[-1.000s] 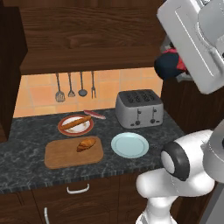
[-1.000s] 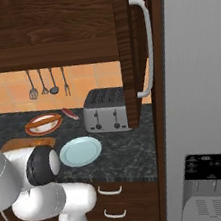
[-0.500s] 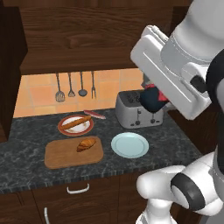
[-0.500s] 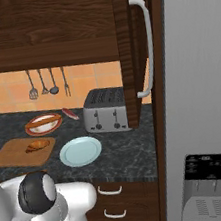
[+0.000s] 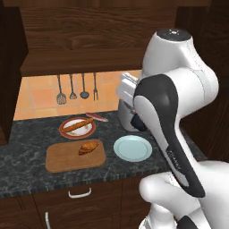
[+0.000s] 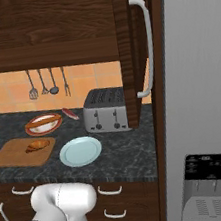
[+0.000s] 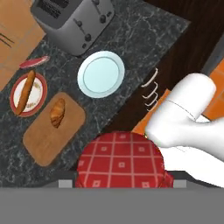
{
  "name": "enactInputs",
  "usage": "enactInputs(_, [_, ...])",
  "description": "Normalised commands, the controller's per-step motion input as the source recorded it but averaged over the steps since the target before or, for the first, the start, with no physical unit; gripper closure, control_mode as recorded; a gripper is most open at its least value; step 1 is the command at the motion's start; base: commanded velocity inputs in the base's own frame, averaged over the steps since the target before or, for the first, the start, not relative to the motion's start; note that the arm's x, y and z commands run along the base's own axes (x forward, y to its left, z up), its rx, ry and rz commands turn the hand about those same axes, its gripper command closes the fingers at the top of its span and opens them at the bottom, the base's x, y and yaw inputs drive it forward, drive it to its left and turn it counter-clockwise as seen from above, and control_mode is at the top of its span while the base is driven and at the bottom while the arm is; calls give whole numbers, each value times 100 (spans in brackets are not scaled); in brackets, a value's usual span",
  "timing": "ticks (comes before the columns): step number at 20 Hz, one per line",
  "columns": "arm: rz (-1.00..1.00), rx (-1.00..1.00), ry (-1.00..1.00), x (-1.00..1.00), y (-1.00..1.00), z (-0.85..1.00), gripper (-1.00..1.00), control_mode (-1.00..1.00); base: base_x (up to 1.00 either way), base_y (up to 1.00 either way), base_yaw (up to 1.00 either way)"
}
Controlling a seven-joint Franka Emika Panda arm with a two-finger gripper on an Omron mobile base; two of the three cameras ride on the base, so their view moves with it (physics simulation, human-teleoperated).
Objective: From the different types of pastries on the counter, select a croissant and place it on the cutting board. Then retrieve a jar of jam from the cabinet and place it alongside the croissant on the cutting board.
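Dark marbled stone counter (image 5: pixel 27 147) carries the brown wooden cutting board (image 5: pixel 67 159) with the golden croissant (image 5: pixel 88 147) on it; my pincer grips the red-lidded jam jar (image 7: pixel 120 161).

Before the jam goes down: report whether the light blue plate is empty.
Empty. The plate shows bare in the hand view, beside the cutting board holding the croissant.

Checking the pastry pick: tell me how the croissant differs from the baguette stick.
The croissant is short, plump and darker golden-brown; the baguette stick is long, thin and paler tan. The croissant lies on the cutting board; the baguette stick lies on a round red-rimmed plate. Both rest on the counter.
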Motion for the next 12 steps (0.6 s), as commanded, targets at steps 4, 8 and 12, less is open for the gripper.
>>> enactInputs(4, [17, -8, -19, 64, 28, -89, 100, -100, 0, 0, 0])
enactInputs(8, [18, 17, 30, 48, 38, -28, 100, -100, 0, 0, 0])
enactInputs(12, [18, 12, 27, 44, 64, -12, 100, -100, 0, 0, 0])
